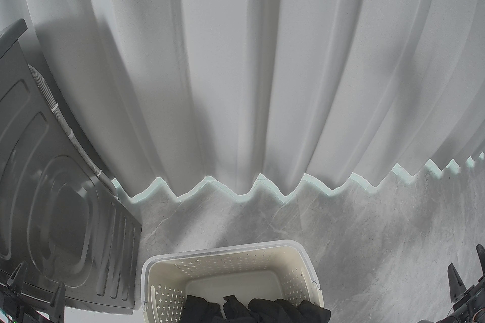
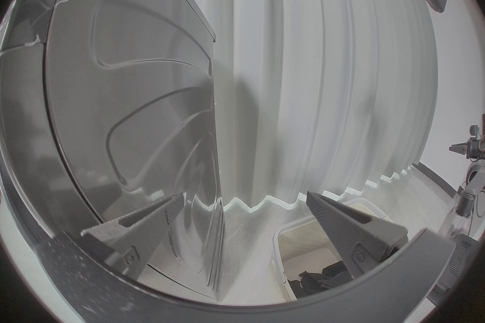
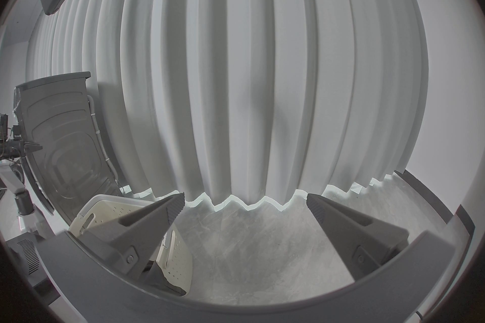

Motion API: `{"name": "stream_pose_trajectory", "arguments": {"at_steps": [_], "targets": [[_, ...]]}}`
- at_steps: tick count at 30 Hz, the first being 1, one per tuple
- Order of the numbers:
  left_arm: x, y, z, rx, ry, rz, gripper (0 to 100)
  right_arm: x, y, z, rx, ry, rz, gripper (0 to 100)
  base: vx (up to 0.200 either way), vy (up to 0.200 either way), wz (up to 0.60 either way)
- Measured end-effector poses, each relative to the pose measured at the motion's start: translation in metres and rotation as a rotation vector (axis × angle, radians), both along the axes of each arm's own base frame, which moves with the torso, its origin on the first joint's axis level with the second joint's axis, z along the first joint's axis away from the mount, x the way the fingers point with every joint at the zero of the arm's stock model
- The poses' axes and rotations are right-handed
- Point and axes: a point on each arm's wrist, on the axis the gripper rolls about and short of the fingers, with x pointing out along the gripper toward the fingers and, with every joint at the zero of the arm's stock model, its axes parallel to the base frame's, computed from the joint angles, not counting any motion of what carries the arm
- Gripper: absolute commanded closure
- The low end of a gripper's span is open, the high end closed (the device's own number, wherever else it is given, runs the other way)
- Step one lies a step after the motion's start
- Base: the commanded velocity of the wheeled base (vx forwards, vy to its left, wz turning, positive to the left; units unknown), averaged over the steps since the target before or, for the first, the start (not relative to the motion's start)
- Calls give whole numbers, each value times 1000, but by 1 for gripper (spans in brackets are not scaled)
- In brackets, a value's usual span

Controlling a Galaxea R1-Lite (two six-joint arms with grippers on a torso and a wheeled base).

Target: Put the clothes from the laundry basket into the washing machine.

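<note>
A cream laundry basket (image 1: 230,258) stands on the floor at the bottom middle of the head view, with dark clothes (image 1: 255,311) bunched at its near end. The grey washing machine (image 1: 55,208) stands to its left, side panel facing me. My left gripper (image 1: 36,286) hangs open beside the machine's lower side, nothing between its fingers; it also appears as the left gripper (image 2: 245,203), with the washing machine (image 2: 136,107), basket (image 2: 303,243) and clothes (image 2: 323,276) ahead. My right gripper (image 1: 467,271) is open at the bottom right, well right of the basket, and empty: right gripper (image 3: 245,203), basket (image 3: 108,208).
A white pleated curtain (image 1: 252,61) hangs across the back down to the grey marble-look floor (image 1: 374,238). A ribbed drain hose (image 1: 65,129) runs down the machine's rear edge. Open floor lies right of the basket.
</note>
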Motion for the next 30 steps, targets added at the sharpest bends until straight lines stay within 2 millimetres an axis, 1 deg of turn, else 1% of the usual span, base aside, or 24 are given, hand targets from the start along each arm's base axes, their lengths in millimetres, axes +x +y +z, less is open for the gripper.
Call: {"name": "stream_pose_trajectory", "arguments": {"at_steps": [5,30], "targets": [[0,0,0,0,0,0,0,0,0,0,0,0,-1,0,0,0,0],[0,0,0,-1,0,0,0,0,0,0,0,0,-1,0,-200,0,0]]}}
